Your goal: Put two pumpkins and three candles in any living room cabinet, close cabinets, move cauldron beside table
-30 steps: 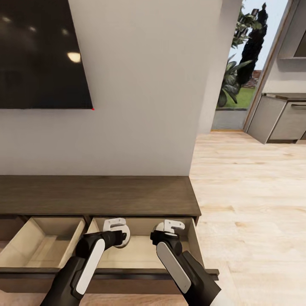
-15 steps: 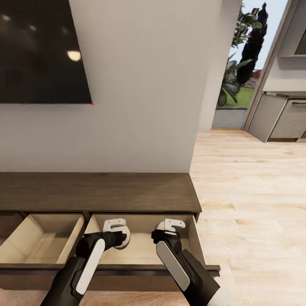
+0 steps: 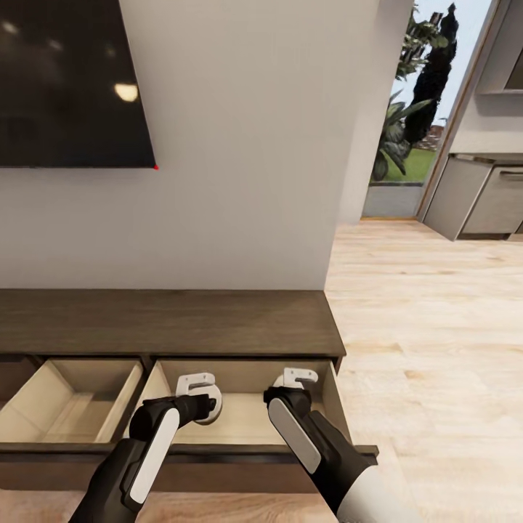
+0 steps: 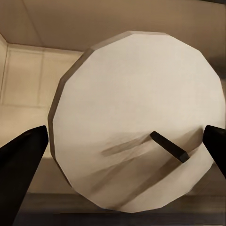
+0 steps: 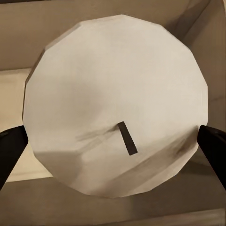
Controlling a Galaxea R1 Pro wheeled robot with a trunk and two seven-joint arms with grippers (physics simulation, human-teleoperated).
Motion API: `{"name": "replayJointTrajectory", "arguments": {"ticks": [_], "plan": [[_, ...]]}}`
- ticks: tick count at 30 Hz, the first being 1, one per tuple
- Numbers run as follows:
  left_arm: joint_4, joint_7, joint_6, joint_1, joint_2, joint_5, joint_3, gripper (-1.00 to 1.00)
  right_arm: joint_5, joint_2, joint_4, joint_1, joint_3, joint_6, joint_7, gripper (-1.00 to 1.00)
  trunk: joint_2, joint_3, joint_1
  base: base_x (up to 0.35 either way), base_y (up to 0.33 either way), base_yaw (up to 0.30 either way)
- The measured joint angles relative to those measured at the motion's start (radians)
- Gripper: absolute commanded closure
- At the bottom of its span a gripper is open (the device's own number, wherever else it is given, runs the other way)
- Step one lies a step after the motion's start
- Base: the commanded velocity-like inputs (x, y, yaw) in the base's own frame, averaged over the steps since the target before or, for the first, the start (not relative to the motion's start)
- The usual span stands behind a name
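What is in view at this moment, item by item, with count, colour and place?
candles: two, off-white, one in the left gripper, one in the right gripper, both over the open right drawer
cabinet: one, dark brown, against the wall, two drawers open
TV: one, black, on the wall
kitchen units: grey, far right
floor: pale wood
left gripper: shut on a candle
right gripper: shut on a candle

The dark wood cabinet [image 3: 167, 323] stands on the pale plank floor [image 3: 428, 341], two drawers pulled open.
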Motion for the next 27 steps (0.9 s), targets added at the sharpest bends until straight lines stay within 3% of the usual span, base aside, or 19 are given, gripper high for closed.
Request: {"name": "replayJointTrajectory", "arguments": {"ticks": [9,17,27], "plan": [[0.000,0.000,-0.007,0.000,0.000,0.000,0.000,1.00,-0.001,0.000,0.004,-0.001,0.000,0.001,0.000,1.00,-0.063,-0.028,0.035,0.000,0.000,0.000],[0.000,-0.001,-0.009,0.000,0.000,0.000,0.000,1.00,-0.001,0.000,0.004,-0.001,0.000,0.000,0.001,1.00,-0.063,-0.028,0.035,0.002,0.000,0.000],[0.000,-0.001,-0.008,0.000,0.000,0.002,0.000,1.00,-0.001,0.000,0.004,-0.002,0.000,0.000,0.002,1.00,-0.063,-0.028,0.035,0.130,0.000,0.000]]}}
